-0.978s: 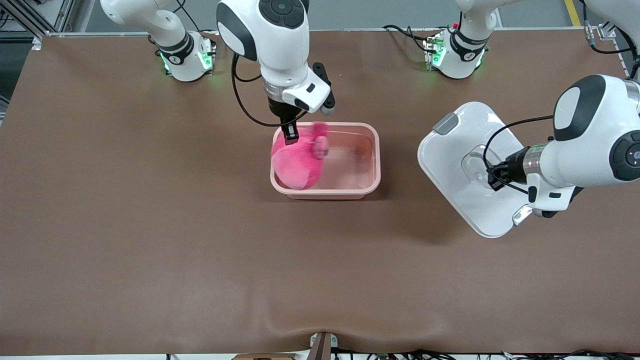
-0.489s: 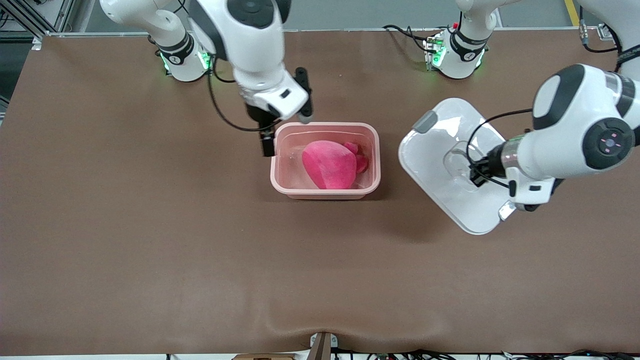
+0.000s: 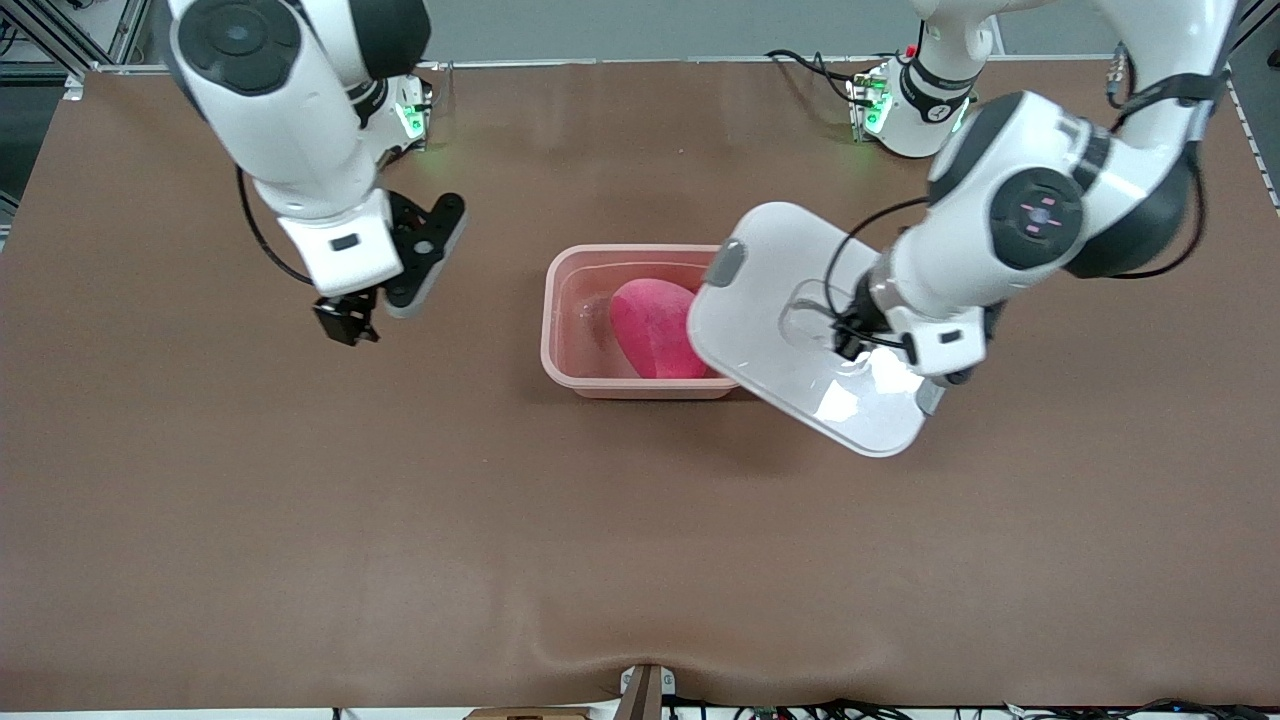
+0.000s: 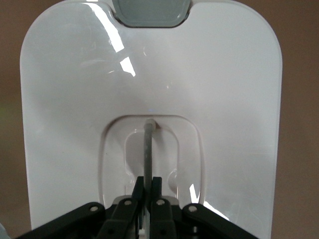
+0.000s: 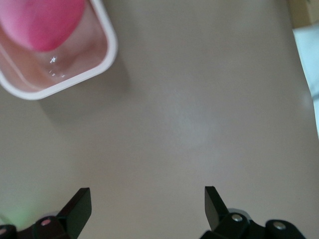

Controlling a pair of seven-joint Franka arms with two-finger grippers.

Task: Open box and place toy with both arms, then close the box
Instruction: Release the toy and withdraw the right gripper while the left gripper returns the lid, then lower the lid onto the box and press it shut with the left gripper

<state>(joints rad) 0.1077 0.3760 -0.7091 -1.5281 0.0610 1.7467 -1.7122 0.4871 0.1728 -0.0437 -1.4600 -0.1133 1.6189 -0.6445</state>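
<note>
The pale pink box (image 3: 580,340) stands open mid-table with the hot-pink plush toy (image 3: 650,325) lying in it. My left gripper (image 3: 848,338) is shut on the grey handle (image 4: 148,149) of the white lid (image 3: 790,330) and holds the lid in the air over the box's end toward the left arm, covering part of the toy. Two grey clips show on the lid's edge. My right gripper (image 3: 345,325) is open and empty over bare table toward the right arm's end. The right wrist view shows a box corner (image 5: 99,59) and the toy (image 5: 42,22).
The brown table mat (image 3: 400,520) spreads wide on all sides of the box. The arm bases (image 3: 905,100) stand along the table's edge farthest from the front camera.
The right gripper let the toy drop into the box and drew away toward the right arm's end. The left gripper carried the lid from the table's left-arm end to over the box.
</note>
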